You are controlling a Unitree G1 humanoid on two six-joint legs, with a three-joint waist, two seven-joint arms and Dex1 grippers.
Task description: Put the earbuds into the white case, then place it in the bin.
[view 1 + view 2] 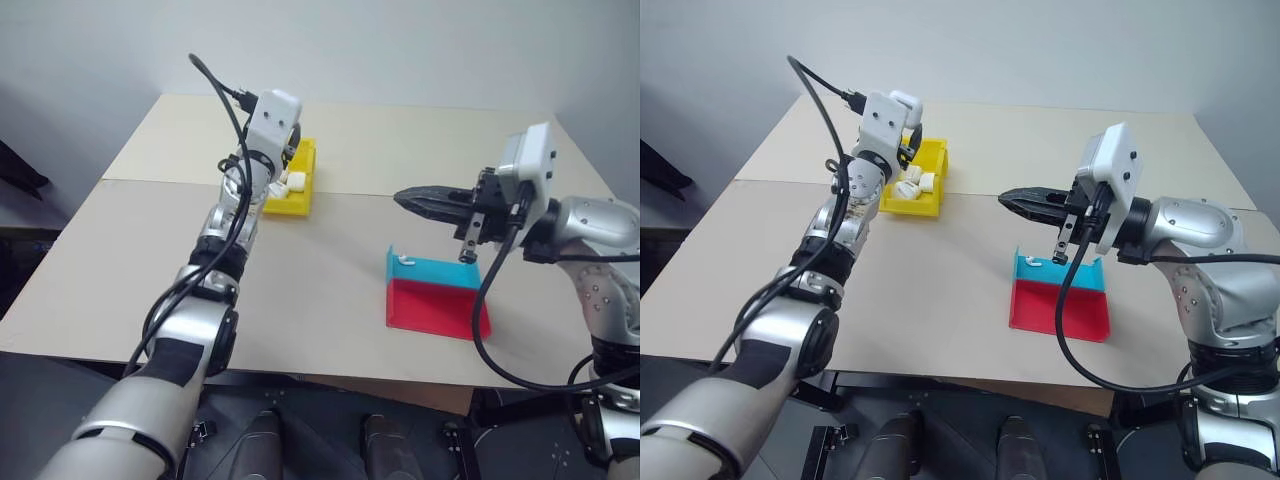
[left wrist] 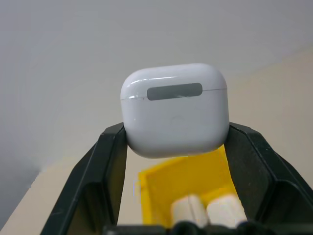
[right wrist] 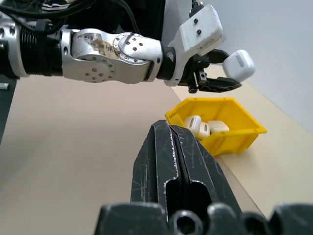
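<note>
The white case (image 2: 175,110), lid shut, is being pinched at its lower sides by the left gripper (image 3: 234,73) above the bin (image 3: 230,134) at far left. Light, stiff and glossy, it is likely being held only marginally. The right gripper (image 1: 1025,203) is being kept closed, empty.

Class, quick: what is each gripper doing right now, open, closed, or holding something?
Left gripper: closed on the white case, above the yellow bin.
Right gripper: fingers closed, holding nothing.
</note>
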